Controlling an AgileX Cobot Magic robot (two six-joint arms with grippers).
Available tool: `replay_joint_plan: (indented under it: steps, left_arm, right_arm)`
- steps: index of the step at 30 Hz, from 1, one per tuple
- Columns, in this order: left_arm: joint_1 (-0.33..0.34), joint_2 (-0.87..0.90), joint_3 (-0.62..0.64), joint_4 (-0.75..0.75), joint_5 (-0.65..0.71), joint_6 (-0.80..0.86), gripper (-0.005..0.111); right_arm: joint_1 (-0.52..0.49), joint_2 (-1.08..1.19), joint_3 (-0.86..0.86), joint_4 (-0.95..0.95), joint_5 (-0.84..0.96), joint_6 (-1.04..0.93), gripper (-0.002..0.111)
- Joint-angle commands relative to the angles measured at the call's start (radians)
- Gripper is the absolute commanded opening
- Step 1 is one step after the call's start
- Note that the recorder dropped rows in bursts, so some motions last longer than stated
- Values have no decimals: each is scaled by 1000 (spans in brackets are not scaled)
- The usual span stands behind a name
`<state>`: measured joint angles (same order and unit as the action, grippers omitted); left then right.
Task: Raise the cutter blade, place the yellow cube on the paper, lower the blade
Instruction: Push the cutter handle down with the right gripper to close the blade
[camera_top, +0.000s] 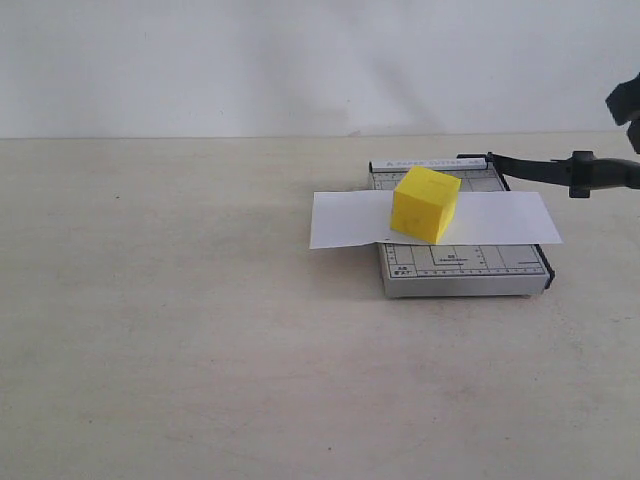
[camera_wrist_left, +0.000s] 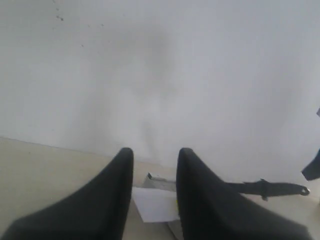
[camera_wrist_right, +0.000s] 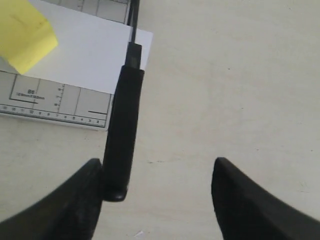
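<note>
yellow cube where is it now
The yellow cube sits right of centre in the exterior view, on the paper across the grey cutter base; the black blade arm is behind to its right.

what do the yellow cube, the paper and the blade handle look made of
The yellow cube looks like foam or matte plastic: dull faces, no glare. The paper is a thin matte white sheet. The cutter blade has a handle that seems moulded black plastic, smooth, faintly shiny.

Black R end effector (camera_wrist_right: 157, 161), tapered, prob. plastic
</note>
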<state>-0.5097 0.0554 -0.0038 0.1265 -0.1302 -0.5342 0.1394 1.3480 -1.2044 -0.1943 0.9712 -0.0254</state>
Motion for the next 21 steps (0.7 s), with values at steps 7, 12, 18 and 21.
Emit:
replay_joint_plan:
  steps: [7,12,18,21]
  left_arm:
    - [197,-55,4,-8,4,3,30]
    - [230,-55,4,-8,4,3,30]
    - [250,-55,4,-8,4,3,30]
    - [250,-55,4,-8,4,3,30]
  right_arm:
    - [-2,98,-43,84,6,-35,61]
    - [-2,110,-43,84,-17,-37,61]
    - [-2,160,-43,106,-19,-44,61]
    - [-2,180,-43,110,-22,-53,60]
